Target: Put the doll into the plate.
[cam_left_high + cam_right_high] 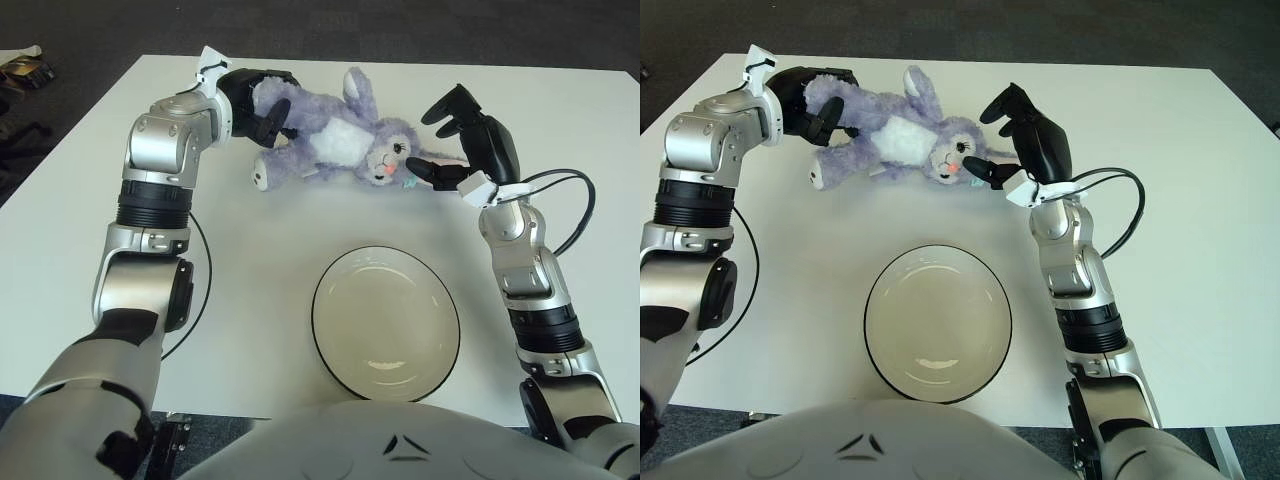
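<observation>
Beyond the plate, over the white table: 1 doll, a plush lilac rabbit with white belly, held up by its legs. My left hand is clamped on its legs; my right hand hovers at the head, fingers spread. Step: securing a 2-handed grasp. Next: close right, lift, carry to the glossy, round, dark-rimmed plate.

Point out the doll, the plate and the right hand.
doll (335, 140): left eye view, white belly.
plate (386, 382): left eye view, near inner rim.
right hand (450, 140): left eye view, between fingertips, beside doll's head.
</observation>
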Tool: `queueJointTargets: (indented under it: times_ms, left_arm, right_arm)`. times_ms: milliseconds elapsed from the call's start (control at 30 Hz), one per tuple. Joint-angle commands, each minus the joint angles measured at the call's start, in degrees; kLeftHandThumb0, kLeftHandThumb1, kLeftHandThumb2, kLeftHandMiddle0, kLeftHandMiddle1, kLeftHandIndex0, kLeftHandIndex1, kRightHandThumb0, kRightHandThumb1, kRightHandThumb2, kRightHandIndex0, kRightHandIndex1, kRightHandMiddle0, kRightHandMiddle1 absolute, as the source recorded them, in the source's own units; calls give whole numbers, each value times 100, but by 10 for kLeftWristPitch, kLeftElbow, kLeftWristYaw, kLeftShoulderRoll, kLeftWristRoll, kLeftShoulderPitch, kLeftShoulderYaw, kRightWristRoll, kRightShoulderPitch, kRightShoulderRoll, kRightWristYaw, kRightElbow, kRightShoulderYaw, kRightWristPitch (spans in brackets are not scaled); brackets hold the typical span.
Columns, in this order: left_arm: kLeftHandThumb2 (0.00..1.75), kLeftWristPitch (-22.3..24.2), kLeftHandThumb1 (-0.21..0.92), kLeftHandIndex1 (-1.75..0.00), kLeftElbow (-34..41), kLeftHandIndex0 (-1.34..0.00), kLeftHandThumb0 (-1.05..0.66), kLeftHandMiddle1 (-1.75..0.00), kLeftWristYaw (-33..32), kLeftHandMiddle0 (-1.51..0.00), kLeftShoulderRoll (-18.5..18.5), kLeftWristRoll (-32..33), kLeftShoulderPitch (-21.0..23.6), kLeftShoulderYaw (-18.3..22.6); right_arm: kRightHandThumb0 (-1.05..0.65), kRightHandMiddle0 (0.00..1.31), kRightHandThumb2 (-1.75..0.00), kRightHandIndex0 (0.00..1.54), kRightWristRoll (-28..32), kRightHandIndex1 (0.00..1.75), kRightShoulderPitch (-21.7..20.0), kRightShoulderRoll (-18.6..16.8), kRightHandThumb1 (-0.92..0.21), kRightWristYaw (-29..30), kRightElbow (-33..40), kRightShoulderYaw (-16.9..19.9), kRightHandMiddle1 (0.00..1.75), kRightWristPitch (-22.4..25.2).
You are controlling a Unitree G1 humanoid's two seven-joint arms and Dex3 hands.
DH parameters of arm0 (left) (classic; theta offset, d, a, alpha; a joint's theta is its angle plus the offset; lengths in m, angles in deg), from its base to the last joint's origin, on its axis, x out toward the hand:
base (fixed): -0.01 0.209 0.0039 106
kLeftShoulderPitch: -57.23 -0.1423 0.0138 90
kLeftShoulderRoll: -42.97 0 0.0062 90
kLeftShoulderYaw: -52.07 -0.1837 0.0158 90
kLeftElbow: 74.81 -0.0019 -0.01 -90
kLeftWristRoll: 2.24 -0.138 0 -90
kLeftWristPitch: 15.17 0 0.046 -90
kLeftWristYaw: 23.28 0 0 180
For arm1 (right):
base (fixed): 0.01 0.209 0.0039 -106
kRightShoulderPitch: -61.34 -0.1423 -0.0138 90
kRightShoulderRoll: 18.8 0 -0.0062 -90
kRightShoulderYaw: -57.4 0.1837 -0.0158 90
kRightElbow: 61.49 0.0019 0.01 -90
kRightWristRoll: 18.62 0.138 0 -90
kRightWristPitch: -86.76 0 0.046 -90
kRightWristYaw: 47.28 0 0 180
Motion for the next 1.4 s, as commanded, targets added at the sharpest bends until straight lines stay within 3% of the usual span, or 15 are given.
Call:
queueJointTargets:
  times_ms: [0,200,367,500,667,833,1000,1133,1267,1367]
  left_arm:
    - [161,-9,-3,-175,-3,-81,0,-147,-3,-83,5,5,1,3]
    - [162,-19,-4,-175,-7,-82,0,-147,-5,-84,10,0,-1,0]
    - [163,-23,-4,-175,-10,-81,0,-149,-13,-83,19,1,0,1]
    - [163,-22,-3,-175,-11,-80,0,-150,-20,-83,28,5,0,3]
    - [162,-19,-2,-175,-9,-79,0,-151,-17,-82,35,13,0,8]
    - [161,-24,-2,-175,-5,-79,0,-149,-12,-83,35,13,-1,4]
    - [161,-26,-2,-175,0,-78,0,-148,-13,-83,37,13,-3,2]
    - [161,-26,-2,-175,5,-78,0,-149,-14,-83,38,10,-4,-2]
    - [161,-25,-2,-175,10,-78,0,-149,-16,-84,39,9,-5,-5]
    - [160,-24,-3,-175,12,-78,0,-145,-15,-86,40,10,-5,-6]
  right_arm:
    - [-77,0,-69,22,-16,92,-32,30,-50,-43,19,-14,114,-1]
    - [-85,0,-57,15,-10,92,-43,41,-58,-80,24,-17,103,10]
    - [-88,0,-53,13,-5,88,-87,21,-61,-116,13,-34,90,48]
    - [-86,0,-51,12,14,86,-94,17,-60,-133,13,-31,84,59]
    - [-77,0,-65,10,52,97,-117,20,-46,-178,11,-23,79,85]
    - [-73,0,-73,4,62,103,-165,23,-38,-231,10,-30,71,149]
    - [-73,0,-76,1,60,105,-200,11,-35,-233,-29,-39,67,174]
    - [-74,0,-76,0,53,110,-226,12,-34,-224,-74,-54,68,161]
    - [-72,0,-77,0,58,103,-233,16,-33,-230,-81,-57,66,161]
    - [-69,0,-80,1,69,88,-237,12,-30,-237,-83,-54,63,174]
